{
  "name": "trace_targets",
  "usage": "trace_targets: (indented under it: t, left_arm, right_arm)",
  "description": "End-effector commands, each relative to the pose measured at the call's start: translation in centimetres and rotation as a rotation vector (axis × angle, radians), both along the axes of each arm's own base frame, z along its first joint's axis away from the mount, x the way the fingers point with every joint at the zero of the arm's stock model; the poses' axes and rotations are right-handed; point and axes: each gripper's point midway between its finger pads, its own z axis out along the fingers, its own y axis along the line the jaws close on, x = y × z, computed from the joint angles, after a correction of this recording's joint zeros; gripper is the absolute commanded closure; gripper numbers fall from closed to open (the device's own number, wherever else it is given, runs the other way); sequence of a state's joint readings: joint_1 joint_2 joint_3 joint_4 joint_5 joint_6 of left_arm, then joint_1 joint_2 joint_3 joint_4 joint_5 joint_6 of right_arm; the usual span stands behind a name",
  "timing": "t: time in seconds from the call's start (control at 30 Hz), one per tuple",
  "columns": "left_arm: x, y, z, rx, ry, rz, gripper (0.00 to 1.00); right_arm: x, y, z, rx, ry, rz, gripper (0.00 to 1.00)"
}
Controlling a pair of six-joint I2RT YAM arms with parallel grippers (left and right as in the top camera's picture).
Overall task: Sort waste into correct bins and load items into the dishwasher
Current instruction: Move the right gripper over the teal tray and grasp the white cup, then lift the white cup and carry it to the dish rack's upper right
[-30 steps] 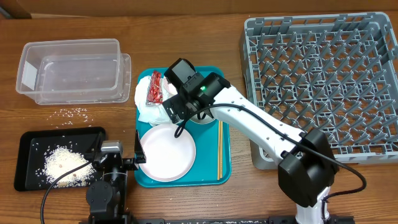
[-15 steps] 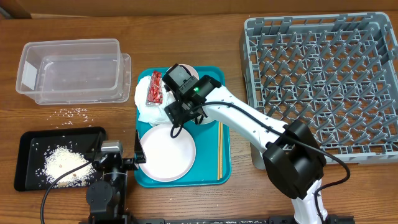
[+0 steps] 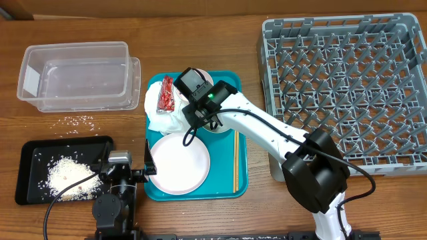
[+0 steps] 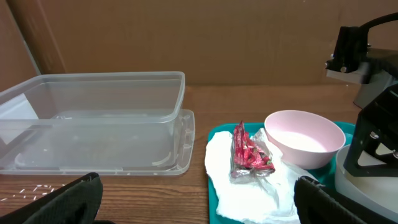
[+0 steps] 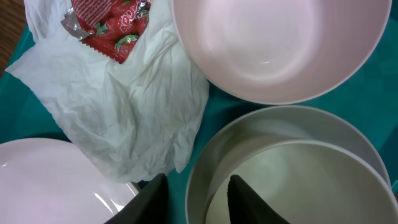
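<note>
Grey-green bowl (image 5: 298,180) sits upright, mouth up, on the teal tray (image 3: 241,183) beside the napkin (image 5: 130,112). Your right arm (image 3: 267,130) reaches diagonally over it; the right gripper (image 5: 198,191) points down, jaws half-closed astride the rim, grip unclear. Left gripper (image 4: 199,208) is wide open and empty.

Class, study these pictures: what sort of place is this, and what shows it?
Probably a robotics lab bench staged as a dish-clearing station: a robot arm reaches over a teal tray of tableware, beside a grey dish rack.

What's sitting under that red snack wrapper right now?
The red wrapper lies on the crumpled white napkin, which spreads over the teal tray. Whatever is beneath the napkin is covered.
</note>
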State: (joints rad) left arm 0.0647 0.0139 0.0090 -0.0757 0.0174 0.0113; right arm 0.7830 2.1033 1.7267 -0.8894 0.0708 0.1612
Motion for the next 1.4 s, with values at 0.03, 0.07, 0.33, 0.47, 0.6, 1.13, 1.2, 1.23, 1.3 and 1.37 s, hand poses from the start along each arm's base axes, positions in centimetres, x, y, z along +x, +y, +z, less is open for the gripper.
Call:
trace_targets:
  t: [0.03,0.07,0.33,0.47,0.6,1.13,1.2,1.23,1.3,1.37]
  left_arm:
    - [0.0,-0.2,0.0,0.019,-0.003,-0.008,0.00]
    - [0.0,-0.2,0.0,0.019,-0.003,-0.008,0.00]
    - [0.0,-0.2,0.0,0.019,-0.003,-0.008,0.00]
    - [0.0,-0.2,0.0,0.019,-0.003,-0.008,0.00]
    - [0.0,-0.2,0.0,0.019,-0.003,-0.008,0.00]
    - [0.0,-0.2,0.0,0.019,-0.003,-0.008,0.00]
    - [0.0,-0.2,0.0,0.019,-0.003,-0.008,0.00]
    - [0.0,-0.2,0.0,0.019,-0.003,-0.008,0.00]
    - [0.0,-0.2,0.0,0.019,-0.003,-0.008,0.00]
    - [0.0,-0.2,0.0,0.019,-0.003,-0.008,0.00]
  right_arm:
    - [0.9,-0.4,-0.5,-0.021,-0.034,-0.025,0.69]
    - [1.2,-0.5,-0.7,-0.030,-0.044,-0.030,0.69]
    - [1.1,-1.0,-2.0,-0.072,-0.030,-0.036,0.77]
    - [1.3,-0.9,-1.7,-0.067,-0.035,-0.036,0.82]
    - [1.5,-0.7,-0.5,-0.061,-0.041,-0.036,0.88]
    - [6.7,-6.0,11.1,-0.127,-0.202,-0.197,0.96]
    - [8.7,-9.0,13.4,-0.120,-0.236,-0.273,0.96]
    - [9.6,-10.4,14.4,-0.099,-0.238,-0.307,0.96]
    - [11.3,-13.5,16.2,-0.008,-0.212,-0.365,0.96]
    - [12.3,-15.5,17.0,0.098,-0.164,-0.360,0.96]
